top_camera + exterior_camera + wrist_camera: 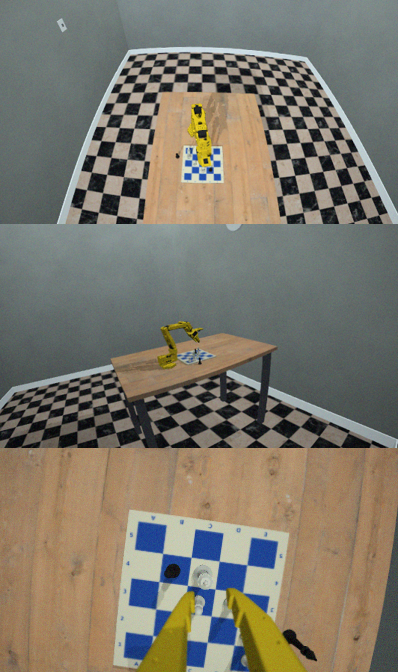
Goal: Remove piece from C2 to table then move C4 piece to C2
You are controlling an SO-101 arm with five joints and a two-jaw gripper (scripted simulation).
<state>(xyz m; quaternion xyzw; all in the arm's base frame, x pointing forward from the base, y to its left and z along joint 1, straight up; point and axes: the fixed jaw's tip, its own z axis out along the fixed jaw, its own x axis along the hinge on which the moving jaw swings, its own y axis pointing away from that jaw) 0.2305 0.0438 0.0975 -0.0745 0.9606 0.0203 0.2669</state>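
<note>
The blue and white board [202,593] lies on the wooden table. In the wrist view a white piece [203,576] stands on C4, with a black piece [172,570] beside it on B4. A small white pawn [199,604] stands on C3. My gripper [210,598] hovers high above the board, its two yellow fingers a little apart with nothing between them. The pawn shows through the gap far below. The part of C2 seen between the fingers is bare. A black piece [298,644] stands off the board on the table; it also shows in the top view [176,154].
More white pieces [243,660] stand on D3 and E1, partly hidden by my right finger. The arm's base [167,361] sits on the table behind the board [196,356]. The table edge runs along the right of the wrist view.
</note>
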